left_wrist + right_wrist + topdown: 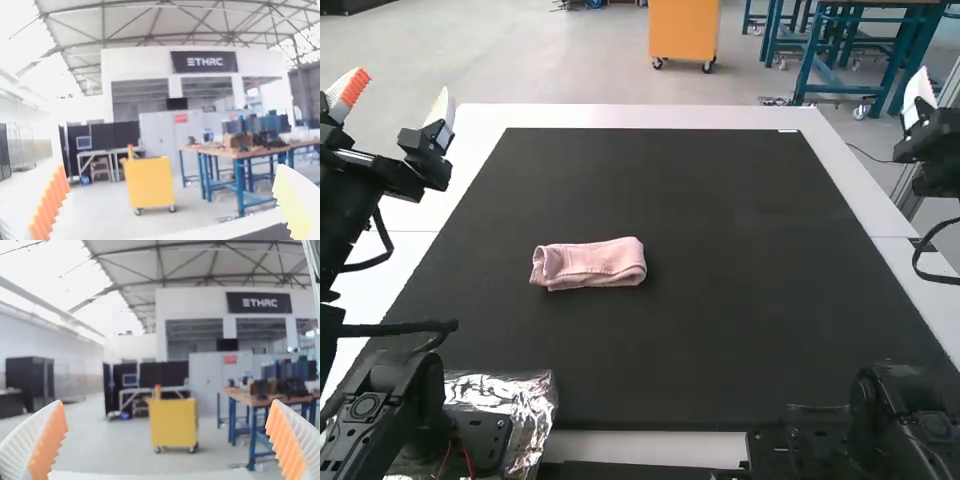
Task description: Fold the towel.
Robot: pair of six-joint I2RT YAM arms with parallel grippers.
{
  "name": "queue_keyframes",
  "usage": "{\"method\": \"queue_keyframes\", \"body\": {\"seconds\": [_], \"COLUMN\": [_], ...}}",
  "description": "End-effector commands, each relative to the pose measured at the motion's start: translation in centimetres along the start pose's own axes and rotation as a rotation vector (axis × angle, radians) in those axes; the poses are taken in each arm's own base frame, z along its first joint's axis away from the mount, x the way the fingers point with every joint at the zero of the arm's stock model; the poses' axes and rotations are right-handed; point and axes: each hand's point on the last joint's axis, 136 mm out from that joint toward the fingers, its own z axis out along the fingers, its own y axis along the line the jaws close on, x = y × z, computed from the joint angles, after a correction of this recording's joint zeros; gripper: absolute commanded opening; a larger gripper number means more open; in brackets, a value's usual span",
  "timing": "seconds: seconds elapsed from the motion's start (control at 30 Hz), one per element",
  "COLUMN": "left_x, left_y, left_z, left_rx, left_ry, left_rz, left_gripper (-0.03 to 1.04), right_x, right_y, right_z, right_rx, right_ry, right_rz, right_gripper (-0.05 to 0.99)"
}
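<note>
Pink towel [588, 264] lying as folded strip on black mat [740, 320]. Left gripper [170, 167], right gripper [167, 402] both standing wide open, holding nothing. Folding looking finished from here; any tidying needing light end pats, no lifting layers.

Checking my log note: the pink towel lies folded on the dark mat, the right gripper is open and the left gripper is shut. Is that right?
No: the left gripper is open, its fingers wide apart in the left wrist view. The towel does lie folded on the mat, and the right gripper is open.
</note>
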Motion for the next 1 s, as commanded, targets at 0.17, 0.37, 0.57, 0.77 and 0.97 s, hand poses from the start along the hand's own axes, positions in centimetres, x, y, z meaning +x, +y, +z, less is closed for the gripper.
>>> {"method": "queue_keyframes", "body": {"seconds": [0.17, 0.37, 0.57, 0.77, 0.97], "left_x": [7.8, 15.4, 21.9, 22.9, 23.0], "left_y": [4.6, 6.9, 6.3, 6.3, 6.3], "left_z": [-0.9, -2.8, -5.0, -5.7, -5.7], "left_rx": [-0.287, -0.421, -0.451, -0.508, -0.512], "left_ry": [0.007, 0.248, 0.479, 0.484, 0.484], "left_rz": [0.318, 0.167, -0.096, -0.273, -0.285], "left_gripper": [0.96, 0.96, 0.96, 0.96, 0.96], "right_x": [12.2, 15.5, 22.4, 24.8, 24.8], "right_y": [-2.1, -2.3, -2.6, -2.4, -2.4], "right_z": [0.2, -0.4, -2.5, -3.8, -3.7], "right_rx": [0.092, 0.1, 0.112, 0.086, 0.084], "right_ry": [0.107, 0.139, 0.436, 0.546, 0.546], "right_rz": [-0.067, -0.026, -0.03, -0.074, -0.074], "right_gripper": [0.91, 0.91, 0.91, 0.91, 0.91]}}
